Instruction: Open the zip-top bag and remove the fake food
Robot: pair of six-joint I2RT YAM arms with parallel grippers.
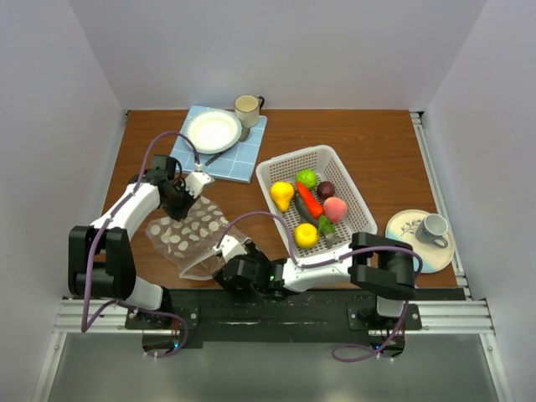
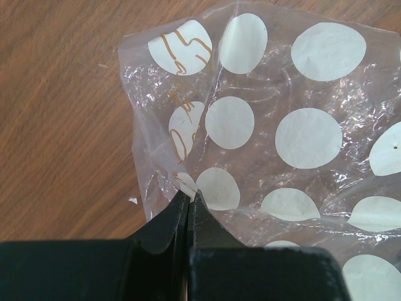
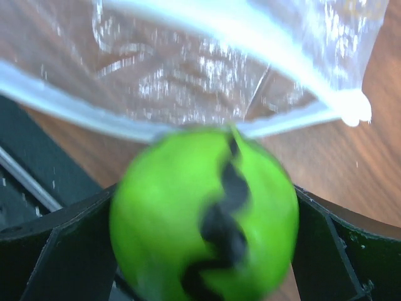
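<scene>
The zip-top bag (image 1: 188,234), clear with white dots, lies flat on the wooden table at the left. My left gripper (image 1: 186,194) is shut on the bag's far corner (image 2: 207,113), its tips (image 2: 190,195) pinching the film. My right gripper (image 1: 230,251) stands open at the bag's near mouth (image 3: 188,69). A green ball with a black wavy stripe (image 3: 203,216), a piece of fake food, sits blurred between its wide fingers (image 3: 319,232), just outside the white zip rim. More fake food lies in the white basket (image 1: 276,165): a yellow pear (image 1: 282,194), a carrot (image 1: 310,201), a lemon (image 1: 306,235).
At the back left a blue tiled cloth (image 1: 239,159) carries a white plate (image 1: 213,131) and a cream mug (image 1: 247,107). A saucer (image 1: 404,226) with a grey cup (image 1: 433,227) stands at the right edge. The black mounting rail (image 1: 276,303) runs along the near edge.
</scene>
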